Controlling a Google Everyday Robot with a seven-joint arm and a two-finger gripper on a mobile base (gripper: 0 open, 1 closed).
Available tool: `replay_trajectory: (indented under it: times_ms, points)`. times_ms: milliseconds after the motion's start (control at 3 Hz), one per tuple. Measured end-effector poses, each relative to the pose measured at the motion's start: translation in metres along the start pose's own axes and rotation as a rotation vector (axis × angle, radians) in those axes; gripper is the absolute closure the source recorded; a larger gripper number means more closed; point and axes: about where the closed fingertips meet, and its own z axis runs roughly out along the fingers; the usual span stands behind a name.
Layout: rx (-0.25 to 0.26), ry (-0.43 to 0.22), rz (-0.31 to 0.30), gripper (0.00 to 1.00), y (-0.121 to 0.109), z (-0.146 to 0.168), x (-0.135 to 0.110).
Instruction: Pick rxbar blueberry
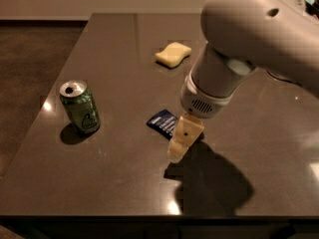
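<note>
as rxbar blueberry (161, 120) lies flat, tool (175, 155) covers one end.

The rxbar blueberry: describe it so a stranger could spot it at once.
On the dark table, look near the middle, where the pincer hangs. The rxbar blueberry lies flat there: the only dark blue wrapper, unlike the green can on the left and the yellow sponge farther back.

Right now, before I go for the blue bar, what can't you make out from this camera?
- rxbar blueberry: its right end is hidden behind the hand, which hangs over that end in the camera view; contact cannot be judged.
- Wrapper lettering: too small to read.
- Arm: cut off by the top and right edges.
- Table: its far right part is hidden behind the arm.
</note>
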Motion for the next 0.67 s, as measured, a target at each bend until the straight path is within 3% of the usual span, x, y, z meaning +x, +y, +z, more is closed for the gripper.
replay_trajectory:
  times_ms: [333,667]
  points:
    - [-0.006,0.042,0.024,0.02,-0.007,0.032,-0.011]
    - [-0.021,0.067,0.03,0.25,-0.009,0.046,-0.015]
